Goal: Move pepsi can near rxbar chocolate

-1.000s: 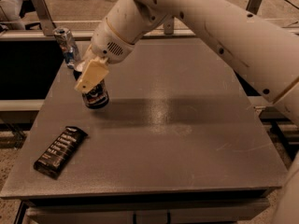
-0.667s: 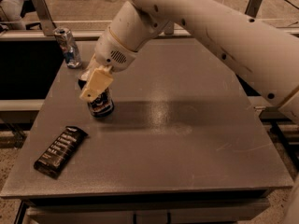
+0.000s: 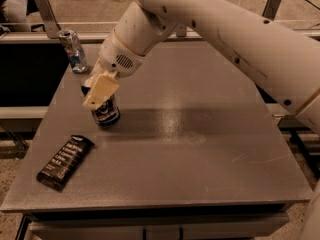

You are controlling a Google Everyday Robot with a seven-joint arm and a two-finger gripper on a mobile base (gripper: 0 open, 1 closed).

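The pepsi can (image 3: pixel 106 113), dark blue with a white and blue logo, stands upright on the grey table (image 3: pixel 200 149) left of centre. My gripper (image 3: pixel 100 90) reaches down from the upper right and is opening around the pepsi can, its cream fingers (image 3: pixel 101 90) covering the can's top half. The rxbar chocolate (image 3: pixel 65 161), a flat dark bar with white lettering, lies near the table's front left corner, a short way below and left of the can.
A slimmer, dented silver and blue can (image 3: pixel 74 50) stands at the table's back left corner. My large white arm (image 3: pixel 240 34) crosses the upper right of the view. A metal rail (image 3: pixel 45 9) and floor lie behind the table.
My gripper has moved with the pepsi can toward the front of the table, closer to the rxbar chocolate. The dented can and the bar have not moved.
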